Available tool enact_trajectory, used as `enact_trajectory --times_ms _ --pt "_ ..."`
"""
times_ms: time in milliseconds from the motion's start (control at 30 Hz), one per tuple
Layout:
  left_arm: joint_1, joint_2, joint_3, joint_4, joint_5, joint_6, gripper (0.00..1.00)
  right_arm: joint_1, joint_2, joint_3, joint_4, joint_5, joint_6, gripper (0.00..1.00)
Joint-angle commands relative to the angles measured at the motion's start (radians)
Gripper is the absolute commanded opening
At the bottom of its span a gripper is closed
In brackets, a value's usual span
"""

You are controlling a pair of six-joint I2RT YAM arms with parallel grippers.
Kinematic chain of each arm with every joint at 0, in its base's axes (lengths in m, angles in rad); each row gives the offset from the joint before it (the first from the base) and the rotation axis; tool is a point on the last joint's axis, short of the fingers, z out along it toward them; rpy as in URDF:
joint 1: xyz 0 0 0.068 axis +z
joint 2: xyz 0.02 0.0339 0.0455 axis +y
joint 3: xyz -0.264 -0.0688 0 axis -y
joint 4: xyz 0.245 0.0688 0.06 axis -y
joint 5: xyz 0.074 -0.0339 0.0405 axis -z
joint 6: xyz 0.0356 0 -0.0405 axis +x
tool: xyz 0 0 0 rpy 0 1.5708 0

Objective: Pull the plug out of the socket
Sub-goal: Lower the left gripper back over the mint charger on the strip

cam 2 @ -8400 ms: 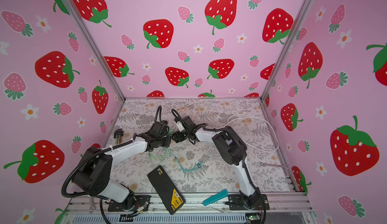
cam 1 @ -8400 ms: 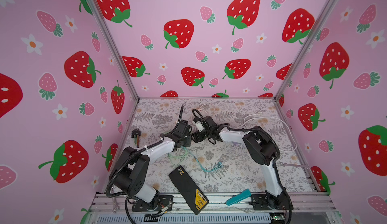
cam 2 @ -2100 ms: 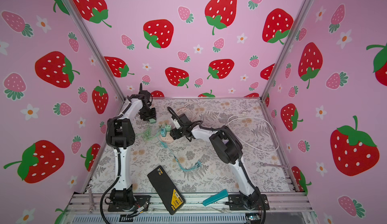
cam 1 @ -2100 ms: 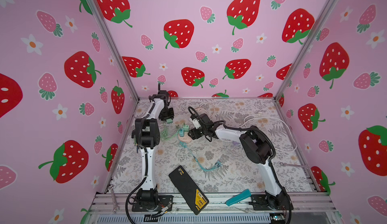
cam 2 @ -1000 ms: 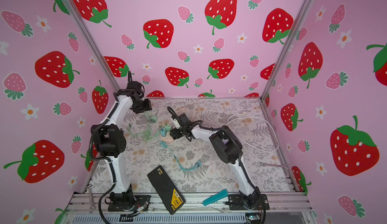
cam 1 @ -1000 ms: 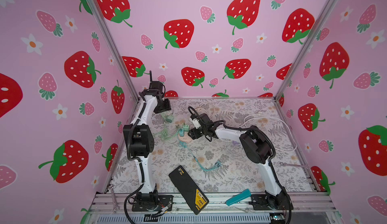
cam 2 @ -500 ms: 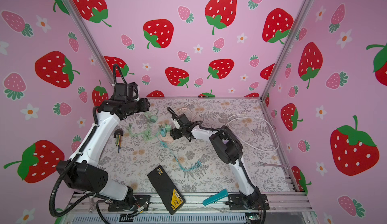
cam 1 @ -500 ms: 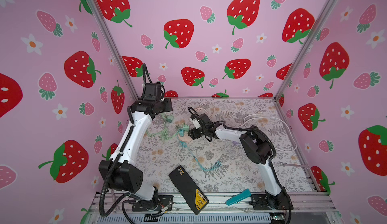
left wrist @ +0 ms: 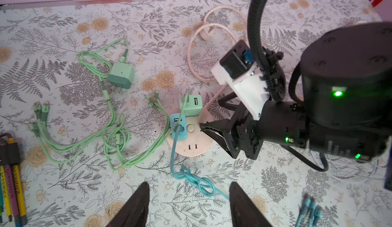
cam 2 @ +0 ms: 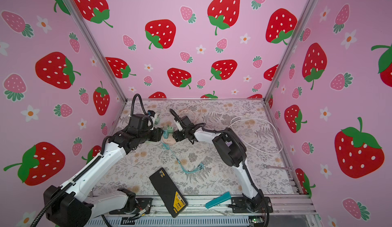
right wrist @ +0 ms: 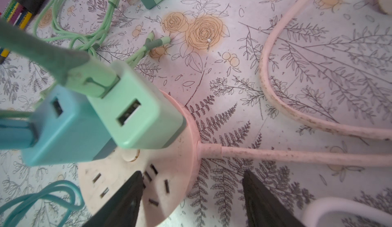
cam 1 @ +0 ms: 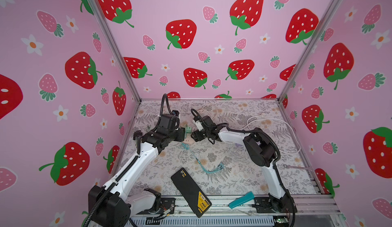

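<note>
A round pink socket (left wrist: 191,149) lies on the floral mat, also seen in a top view (cam 2: 169,142). Two plugs stand in it: a mint green plug (left wrist: 192,106) (right wrist: 137,113) and a blue plug (left wrist: 178,126) (right wrist: 63,130), each with a cable in its USB port. My right gripper (right wrist: 192,173) is open, with one finger on the socket's top face and the other beyond its rim over the mat. My left gripper (left wrist: 188,183) is open and empty, hovering above the mat just short of the socket, over a knot in the blue cable (left wrist: 197,179). In both top views the two grippers face each other across the plugs.
A third green plug (left wrist: 121,76) lies loose among green cables (left wrist: 84,130). The socket's pink cord (right wrist: 297,153) runs off behind it. Hex keys (left wrist: 10,173) lie at the left wall. A black device (cam 1: 191,192), teal tool (cam 1: 240,200) and white cable (cam 1: 275,130) are nearer the front and right.
My left arm has swung from the back left corner down and across to the socket, ending beside the plugs. The right arm and the socket have not moved.
</note>
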Motion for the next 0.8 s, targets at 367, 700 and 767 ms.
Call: enact_trajectory --times_ms 367,700,767 --pt "-0.009 0.094 -0.163 0.212 -0.015 -0.053 0.52 -0.004 0.087 -0.047 -0.188 0.125 -0.020 0.75" --pt "-0.004 0.224 -0.120 0.224 0.003 -0.070 0.52 -0.002 0.108 -0.027 -0.202 0.118 -0.020 0.75" --pt "-0.004 0.246 -0.116 0.230 0.003 -0.074 0.52 -0.002 0.108 -0.027 -0.202 0.118 -0.021 0.75"
